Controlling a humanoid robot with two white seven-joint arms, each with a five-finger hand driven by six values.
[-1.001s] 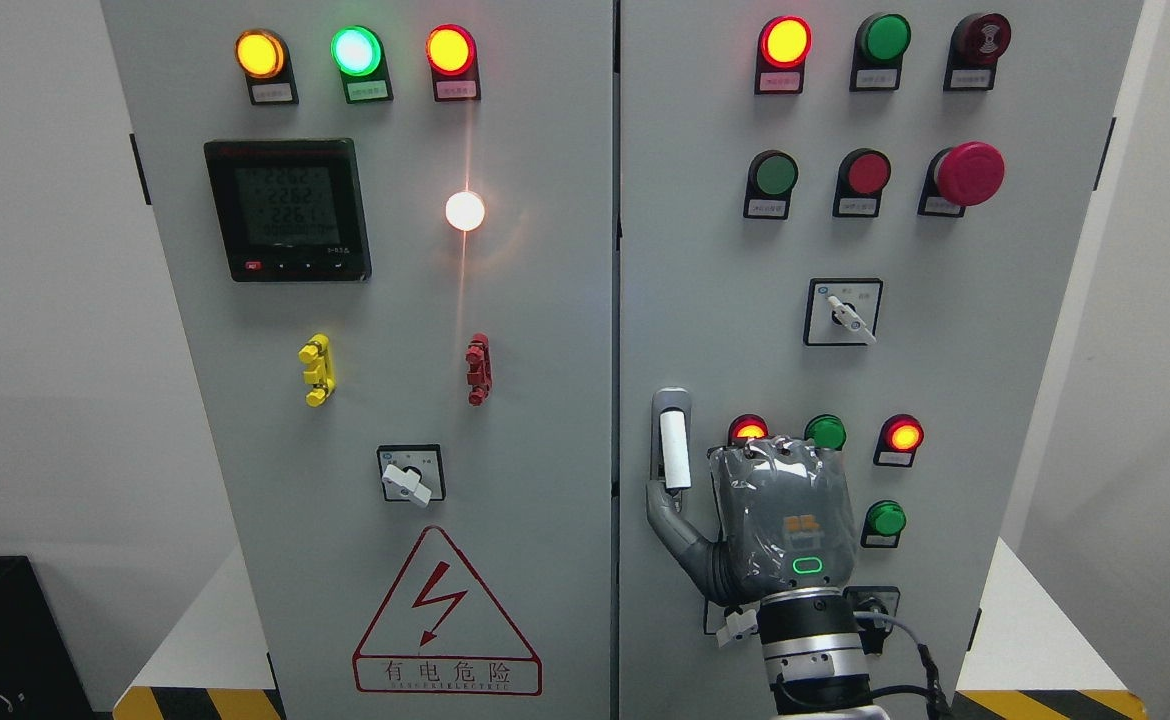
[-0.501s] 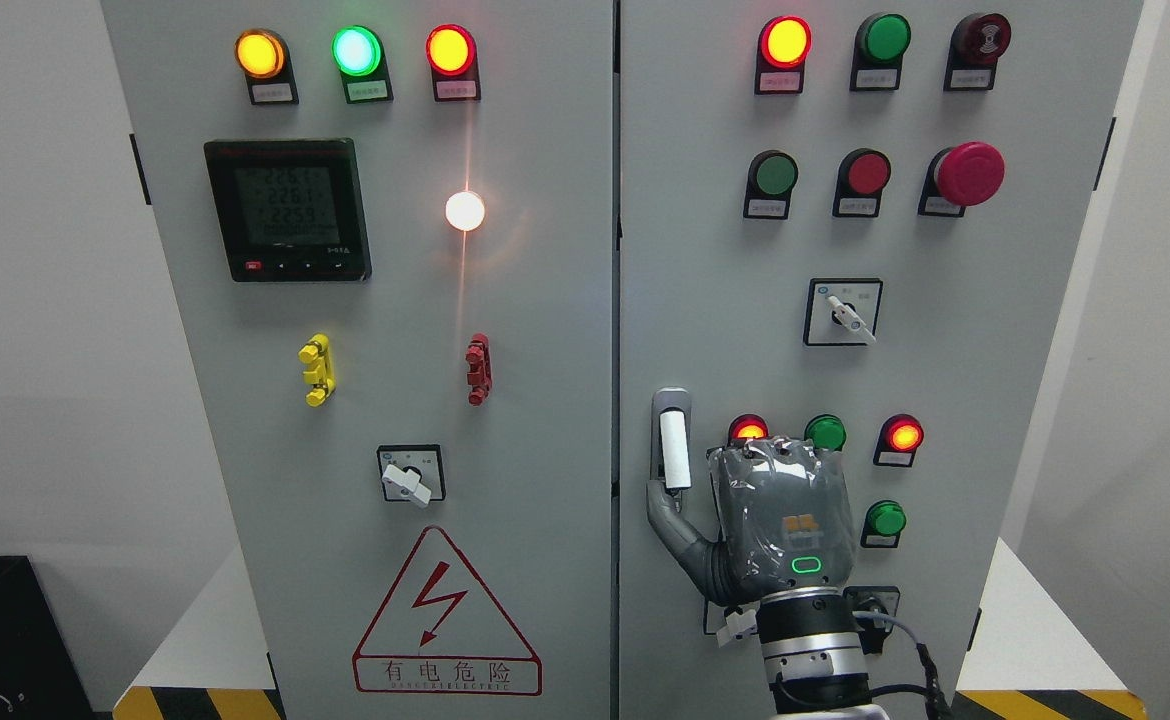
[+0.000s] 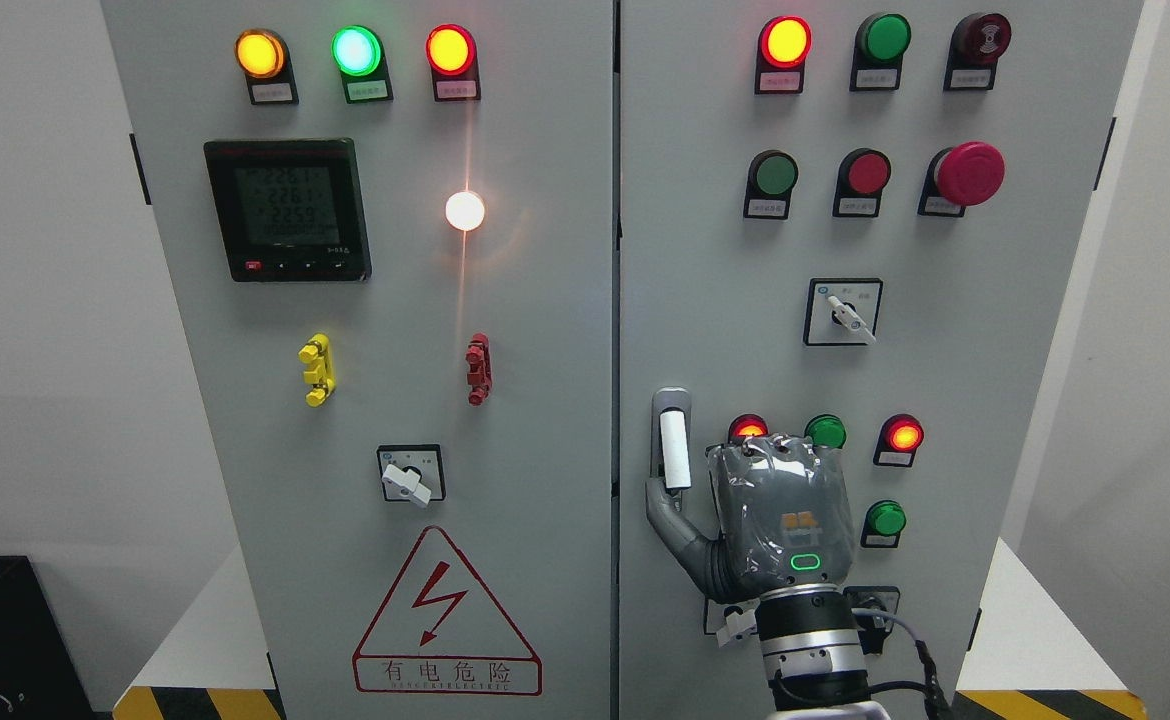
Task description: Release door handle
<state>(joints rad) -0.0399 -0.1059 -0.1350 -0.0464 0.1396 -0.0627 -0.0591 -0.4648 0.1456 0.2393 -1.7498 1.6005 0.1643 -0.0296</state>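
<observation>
The white door handle (image 3: 675, 450) stands upright in its grey mount on the right cabinet door (image 3: 945, 400), near that door's left edge. My right hand (image 3: 780, 510) is just right of the handle, its taped grey back facing the camera. The thumb (image 3: 667, 512) stretches left and ends just under the handle's lower end. The handle's whole white bar is visible and nothing wraps it. The other fingers point toward the door, behind the palm. The left arm is out of view.
Around the hand sit lit red lamps (image 3: 904, 436) and green buttons (image 3: 885, 519). A white rotary switch (image 3: 848, 315) is above and a red mushroom stop button (image 3: 970, 173) higher up. The left door (image 3: 395, 330) carries a meter, lamps and a warning triangle.
The right hand has shifted very slightly upward; the handle has not moved. The meter's digits have changed.
</observation>
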